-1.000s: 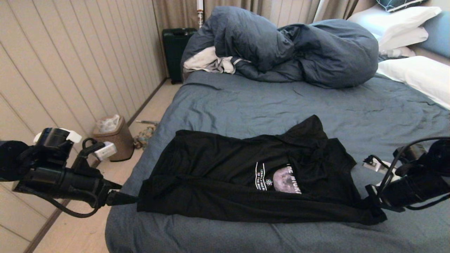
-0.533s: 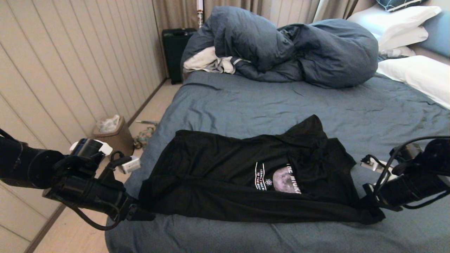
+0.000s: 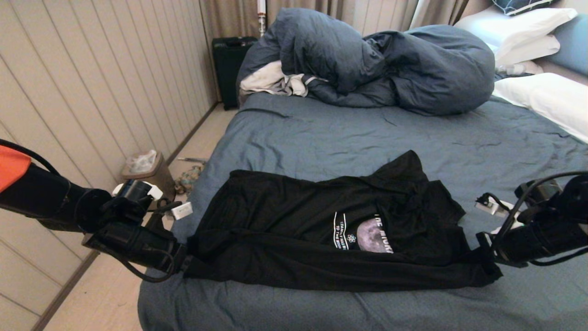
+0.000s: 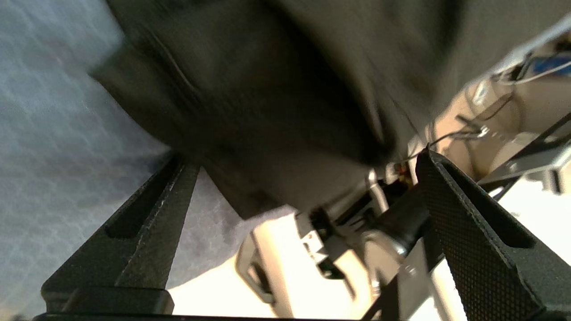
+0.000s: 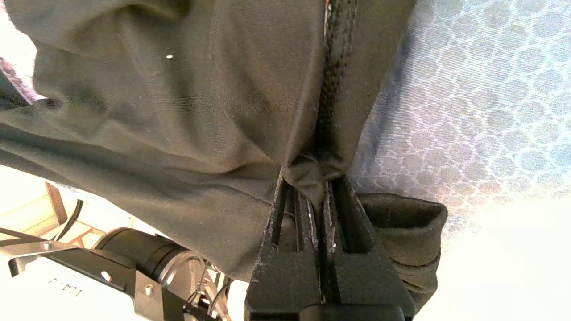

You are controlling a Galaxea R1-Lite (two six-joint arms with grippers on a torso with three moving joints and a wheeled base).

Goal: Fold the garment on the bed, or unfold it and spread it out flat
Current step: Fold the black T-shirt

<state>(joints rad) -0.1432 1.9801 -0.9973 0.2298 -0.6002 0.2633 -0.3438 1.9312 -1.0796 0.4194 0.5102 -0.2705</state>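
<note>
The garment (image 3: 298,220), a black T-shirt with a moon print, lies partly folded across the near part of the bed (image 3: 367,133). At its near left corner, by the bed's left edge, my left gripper (image 3: 183,264) stands open. In the left wrist view this gripper (image 4: 305,157) has its fingers (image 4: 147,214) spread wide, with the dark fabric (image 4: 267,111) just ahead of and between the tips. My right gripper (image 3: 487,266) is shut on the garment's near right corner. The right wrist view shows that gripper (image 5: 319,178) pinching a bunched fold of the cloth (image 5: 178,111).
A bulky dark-blue duvet (image 3: 381,64) and a white cloth (image 3: 271,80) are heaped at the far end. White pillows (image 3: 546,96) lie at the right. On the floor to the left stand a small bin (image 3: 147,177) and a black suitcase (image 3: 229,64) beside the panelled wall.
My left arm has swung right and down from beside the bed until its open gripper reaches the garment's near left corner. The right gripper keeps its hold and has shifted only slightly.
</note>
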